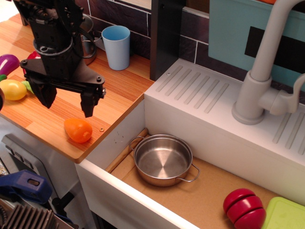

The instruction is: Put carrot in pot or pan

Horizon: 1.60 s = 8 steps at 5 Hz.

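The orange carrot toy [78, 130] lies on the wooden counter near its front right corner. The shallow steel pan [163, 159] with two wire loop handles sits empty on the sink floor, right of the carrot and lower. My black gripper [67, 105] hangs open above the counter, fingers pointing down, just above and slightly left of the carrot. Its right fingertip [88, 109] is close above the carrot but apart from it. The gripper holds nothing.
A blue cup [116, 46] stands at the back of the counter. A yellow toy [13, 89], a purple toy [8, 63] and a green one lie at the left. A red toy [244, 208] and green board [285, 214] lie in the sink. A grey faucet [264, 71] stands right.
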{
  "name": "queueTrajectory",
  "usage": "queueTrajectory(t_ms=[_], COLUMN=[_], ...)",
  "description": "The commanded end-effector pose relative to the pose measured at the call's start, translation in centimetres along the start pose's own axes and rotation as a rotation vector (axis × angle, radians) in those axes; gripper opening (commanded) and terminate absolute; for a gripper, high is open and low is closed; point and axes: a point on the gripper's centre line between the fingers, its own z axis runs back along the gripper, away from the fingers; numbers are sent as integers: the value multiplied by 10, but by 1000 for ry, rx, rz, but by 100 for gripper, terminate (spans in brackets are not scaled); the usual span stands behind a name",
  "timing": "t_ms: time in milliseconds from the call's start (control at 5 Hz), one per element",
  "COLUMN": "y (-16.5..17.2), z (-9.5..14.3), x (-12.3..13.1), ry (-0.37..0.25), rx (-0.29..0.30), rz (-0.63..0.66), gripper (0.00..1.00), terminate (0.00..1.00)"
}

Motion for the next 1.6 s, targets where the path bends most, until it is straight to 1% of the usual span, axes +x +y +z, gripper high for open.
queueTrajectory(t_ms=[0,200,400,800,1000,1400], y=[7,9,12,7,6,3], z=[-1,-8,-15,-21,-29,-43], x=[16,22,21,9,4,-9], ry=[-39,-10,-13,12,8,18], rx=[-16,-20,-34,-58,-75,-109], rz=[85,131,153,169,174,194], gripper=[100,100,100,100,100,100], terminate=[0,0,0,0,0,0])
